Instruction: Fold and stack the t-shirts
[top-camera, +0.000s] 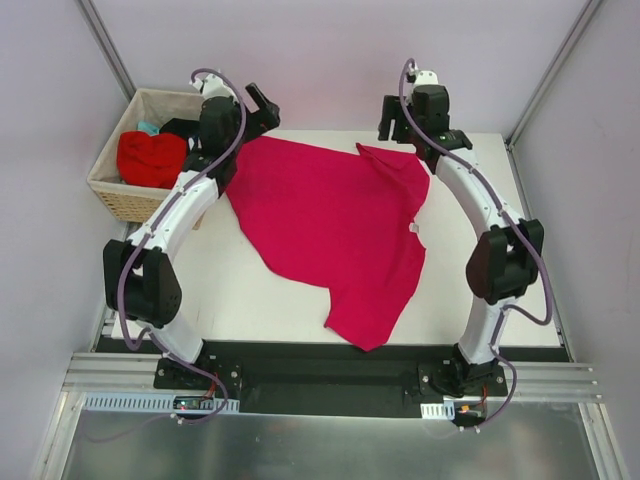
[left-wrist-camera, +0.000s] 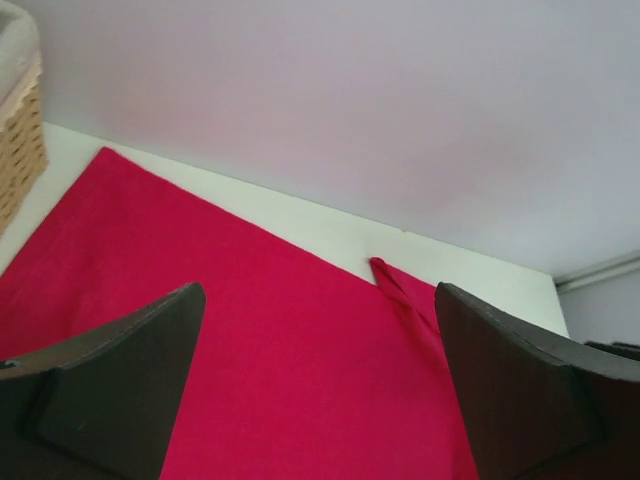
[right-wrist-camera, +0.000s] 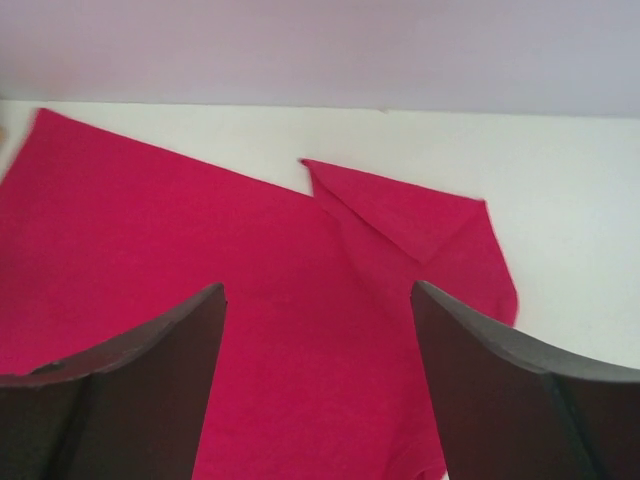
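Crimson-pink t-shirt (top-camera: 330, 225) spread on table (top-camera: 500, 290), neck label (top-camera: 413, 228) unreadable; L claw (left-wrist-camera: 320, 290) and R claw (right-wrist-camera: 318, 288) both apart.

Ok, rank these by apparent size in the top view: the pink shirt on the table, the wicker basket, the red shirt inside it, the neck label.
Largest to smallest:
1. pink shirt
2. wicker basket
3. red shirt (partly hidden in the basket)
4. neck label

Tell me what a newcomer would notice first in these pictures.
The big crimson-pink t-shirt sprawls slantwise across the white table, one corner folded over at its far edge. A wicker basket at the far left holds a brighter red t-shirt. The left gripper and right gripper hover open above the shirt's far edge.
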